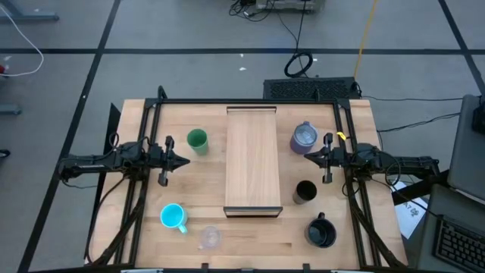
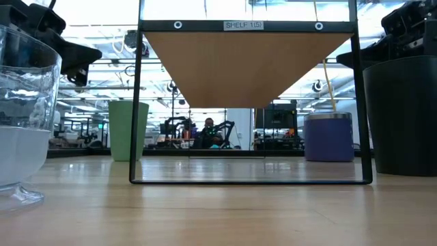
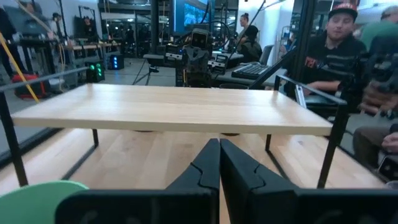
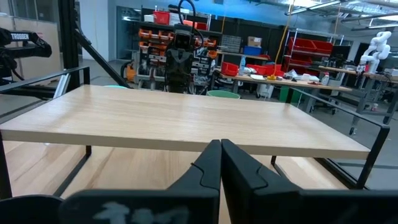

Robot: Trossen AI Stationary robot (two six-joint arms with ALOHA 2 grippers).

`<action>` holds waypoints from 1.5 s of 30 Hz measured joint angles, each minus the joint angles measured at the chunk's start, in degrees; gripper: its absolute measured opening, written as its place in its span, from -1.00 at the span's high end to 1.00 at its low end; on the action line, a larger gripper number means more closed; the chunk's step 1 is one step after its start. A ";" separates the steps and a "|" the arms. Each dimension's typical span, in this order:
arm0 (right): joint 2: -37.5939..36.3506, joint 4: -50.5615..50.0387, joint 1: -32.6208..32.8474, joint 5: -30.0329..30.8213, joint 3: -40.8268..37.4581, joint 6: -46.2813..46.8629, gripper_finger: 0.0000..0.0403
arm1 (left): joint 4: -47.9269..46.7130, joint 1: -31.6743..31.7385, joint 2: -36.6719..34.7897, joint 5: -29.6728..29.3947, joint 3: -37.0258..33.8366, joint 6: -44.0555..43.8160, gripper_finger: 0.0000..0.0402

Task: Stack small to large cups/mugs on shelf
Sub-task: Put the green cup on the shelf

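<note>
You're starting cold, both grippers (left (image 1: 184, 161), right (image 1: 308, 157)) pinched closed on nothing, so be opening wide before reaching for the small clear glass (image 1: 209, 238).

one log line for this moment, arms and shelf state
left gripper: shut, idle left of shelf | right gripper: shut, idle right of shelf | shelf: bare | cups: all six on table | stacking: not started

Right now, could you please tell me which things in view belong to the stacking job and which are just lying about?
For the job:
green cup
lavender mug
slim black tumbler
wide black mug
blue mug
clear glass
shelf
left claw and right claw, both shut

Just lying about:
coiled cable on the floor
keyboard
</note>
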 joint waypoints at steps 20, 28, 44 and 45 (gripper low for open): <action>0.02 0.69 0.00 0.00 0.01 0.04 1.00 | -13.74 0.01 6.05 -1.51 20.92 -0.85 1.00; 0.02 0.66 0.00 0.00 0.02 1.73 1.00 | -27.93 0.00 18.42 -1.46 41.71 1.28 1.00; 0.02 0.63 0.00 0.00 0.00 7.52 1.00 | -57.31 0.01 44.94 -1.42 82.75 9.31 0.99; 0.02 0.64 -0.02 0.00 0.02 8.08 1.00 | -59.14 -0.01 46.29 -1.40 84.76 9.31 0.99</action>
